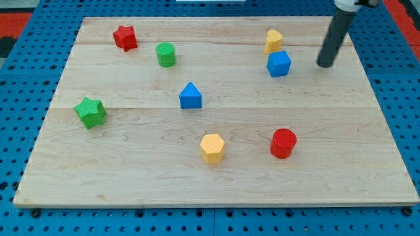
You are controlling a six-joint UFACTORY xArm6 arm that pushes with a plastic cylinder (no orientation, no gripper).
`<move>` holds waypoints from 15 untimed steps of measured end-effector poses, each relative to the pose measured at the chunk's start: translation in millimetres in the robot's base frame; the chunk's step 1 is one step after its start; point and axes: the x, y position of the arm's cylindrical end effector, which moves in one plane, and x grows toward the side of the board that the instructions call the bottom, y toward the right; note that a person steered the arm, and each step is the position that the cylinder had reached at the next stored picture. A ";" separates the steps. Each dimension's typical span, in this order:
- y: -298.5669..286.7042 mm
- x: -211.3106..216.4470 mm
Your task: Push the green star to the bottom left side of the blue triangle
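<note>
The green star [90, 111] lies near the board's left edge, at mid height. The blue triangle [190, 96] sits near the board's centre, to the right of the star and slightly higher. My tip [324, 65] is at the view's upper right, just right of the blue cube [279, 63], far from both the star and the triangle. It touches no block.
A red star [125, 37] and a green cylinder [166, 54] lie at the upper left. A yellow block [273, 40] sits above the blue cube. A yellow hexagon [212, 147] and a red cylinder [283, 143] lie in the lower middle. The wooden board [131, 183] rests on a blue pegboard.
</note>
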 end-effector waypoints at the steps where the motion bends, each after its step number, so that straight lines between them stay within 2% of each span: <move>1: -69.6 43.7; 3: -111.1 46.2; 4: -87.6 49.6; 5: -56.1 22.7; 7: -3.7 176.3; 8: 2.0 218.7; 9: -33.9 287.3; 10: -111.2 296.6; 11: -170.5 267.3; 12: -255.9 264.7; 14: -467.1 227.8; 15: -461.7 153.2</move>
